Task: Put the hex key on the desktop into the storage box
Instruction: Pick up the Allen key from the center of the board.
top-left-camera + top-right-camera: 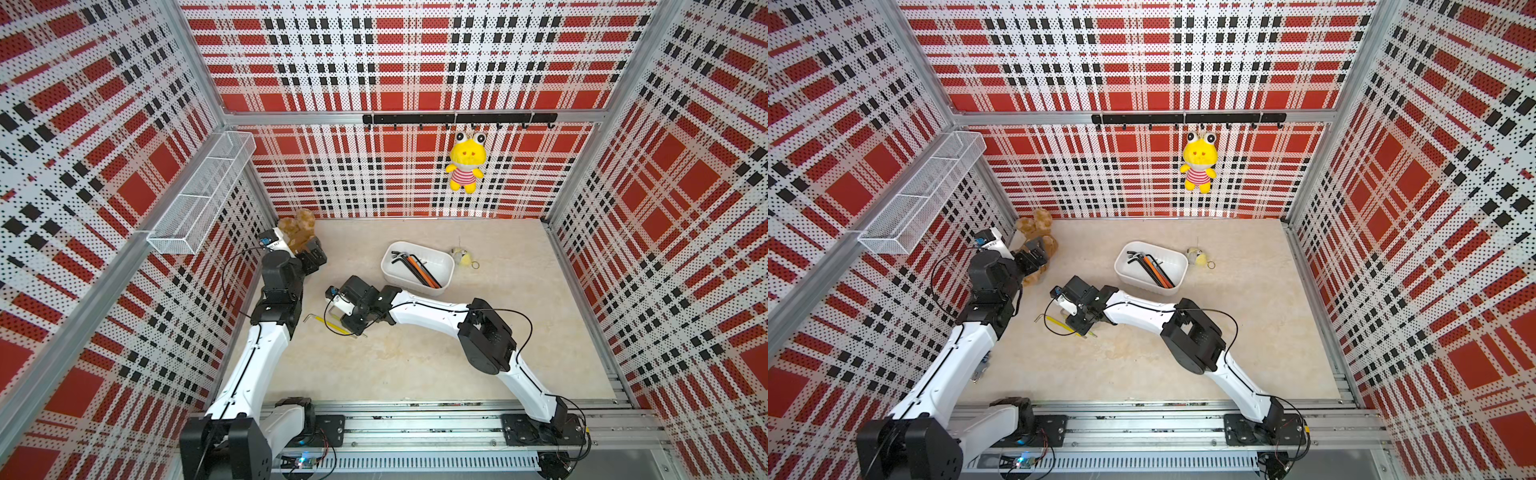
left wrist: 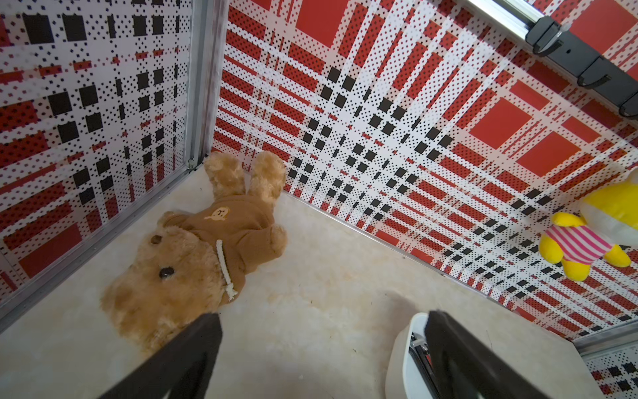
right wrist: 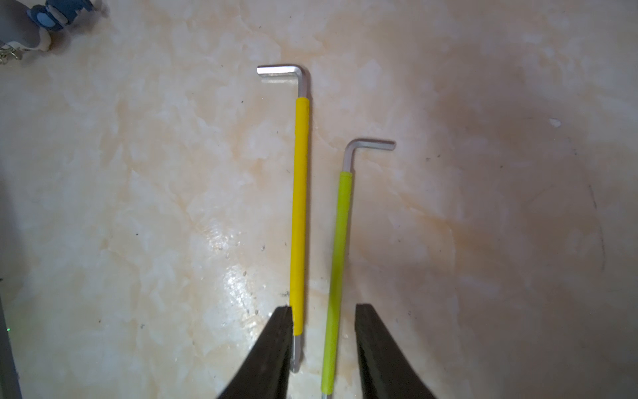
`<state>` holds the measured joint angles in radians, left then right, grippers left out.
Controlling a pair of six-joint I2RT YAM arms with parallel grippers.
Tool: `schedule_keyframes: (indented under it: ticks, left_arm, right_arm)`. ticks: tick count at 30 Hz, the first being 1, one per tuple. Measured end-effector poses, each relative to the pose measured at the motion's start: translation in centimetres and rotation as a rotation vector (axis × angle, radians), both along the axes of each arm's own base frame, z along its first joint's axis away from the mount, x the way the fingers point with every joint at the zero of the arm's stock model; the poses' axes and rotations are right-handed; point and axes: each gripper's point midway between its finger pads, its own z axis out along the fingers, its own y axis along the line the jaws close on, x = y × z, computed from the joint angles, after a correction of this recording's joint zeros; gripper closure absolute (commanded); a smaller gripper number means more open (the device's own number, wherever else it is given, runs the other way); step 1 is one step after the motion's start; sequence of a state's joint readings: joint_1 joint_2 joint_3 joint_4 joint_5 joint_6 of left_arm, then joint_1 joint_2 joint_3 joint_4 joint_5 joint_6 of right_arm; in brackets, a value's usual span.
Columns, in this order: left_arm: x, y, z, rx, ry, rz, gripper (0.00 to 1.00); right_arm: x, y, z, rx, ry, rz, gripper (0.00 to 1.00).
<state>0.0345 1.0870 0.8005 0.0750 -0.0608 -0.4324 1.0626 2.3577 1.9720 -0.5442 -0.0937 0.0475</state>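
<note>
The right pincer (image 3: 324,307) stands with its black fingers apart on the glossy, beige marble-patterned counter (image 3: 138,207). It straddles two L-shaped steel tools lying side by side, a yellow-sleeved hex key (image 3: 299,207) and a slimmer lime-green-sleeved hex key (image 3: 340,241). Nearer the back wall, the round-cornered white plastic storage box (image 1: 438,262) holds black- and orange-sleeved keys (image 1: 419,268), while the left pincer (image 2: 322,316), also apart, hovers beside a furry brown plush bear (image 2: 193,262).

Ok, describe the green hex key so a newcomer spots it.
On the desktop, in front of the storage box, the right gripper points at two hex keys lying side by side. It is the green key: shorter and thinner than the yellow key beside it.
</note>
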Motion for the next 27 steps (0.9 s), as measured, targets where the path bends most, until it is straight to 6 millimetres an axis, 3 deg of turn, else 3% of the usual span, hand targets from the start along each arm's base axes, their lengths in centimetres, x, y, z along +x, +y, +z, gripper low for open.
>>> schedule_keyframes:
  ticks: [11,27]
  left_arm:
    - [0.0,0.0,-0.1,-0.006,-0.002,0.002,0.01]
    - [0.0,0.2,-0.1,-0.008,-0.002,0.006,0.01]
  right_arm:
    - [-0.3,-0.5,-3.0,-0.07,0.017,-0.014,0.65]
    - [0.6,-1.2,-4.0,-0.134,-0.018,-0.069,0.69]
